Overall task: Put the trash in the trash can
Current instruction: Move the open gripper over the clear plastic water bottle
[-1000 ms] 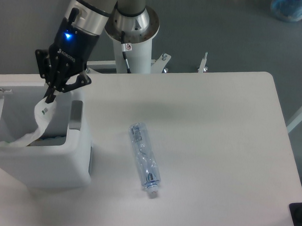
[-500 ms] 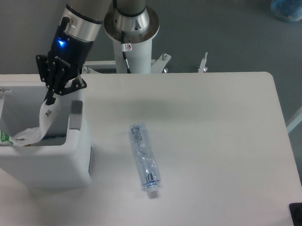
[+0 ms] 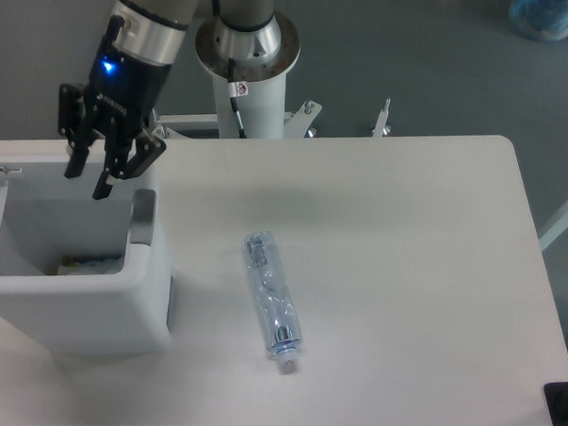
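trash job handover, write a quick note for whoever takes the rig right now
Gripper: open and empty, hanging over the open top of the large white boxy plastic trash can at the table's left edge.
Crumpled white wrapper: no longer in the fingers as it was half a second ago. Something small lies at the bottom of the can, too unclear to name.
Crushed clear plastic bottle with a white cap end: lying on the white table, right of the can, cap toward the near edge, untouched.
Done: the wrapper has been let go over the can.
Left: pick up the bottle and drop it in the can.
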Action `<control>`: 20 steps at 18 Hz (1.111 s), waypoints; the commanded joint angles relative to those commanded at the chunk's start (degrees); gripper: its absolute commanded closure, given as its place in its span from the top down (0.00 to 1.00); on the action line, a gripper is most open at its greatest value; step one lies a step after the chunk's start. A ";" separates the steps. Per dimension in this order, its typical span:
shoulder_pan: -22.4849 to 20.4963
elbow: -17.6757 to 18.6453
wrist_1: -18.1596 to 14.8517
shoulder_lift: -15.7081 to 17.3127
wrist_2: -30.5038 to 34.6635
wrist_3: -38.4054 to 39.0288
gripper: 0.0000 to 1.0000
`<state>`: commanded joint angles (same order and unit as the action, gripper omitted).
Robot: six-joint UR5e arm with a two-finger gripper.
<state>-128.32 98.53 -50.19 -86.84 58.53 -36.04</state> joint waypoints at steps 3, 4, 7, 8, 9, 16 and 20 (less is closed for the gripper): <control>-4.38 -0.53 -0.09 -0.09 -0.35 2.44 1.00; -6.14 -0.88 -0.09 -0.35 -0.35 4.98 1.00; -11.06 -1.58 -0.09 -4.81 -0.35 10.27 1.00; -12.21 -1.67 -0.09 -5.96 -0.35 11.59 1.00; -13.44 -1.67 -0.09 -6.32 -0.26 13.08 1.00; -15.21 -4.30 0.00 -16.94 7.81 16.52 1.00; -15.12 -9.13 -0.09 -24.24 8.96 17.75 1.00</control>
<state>-143.44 89.39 -50.27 -111.08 67.50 -18.29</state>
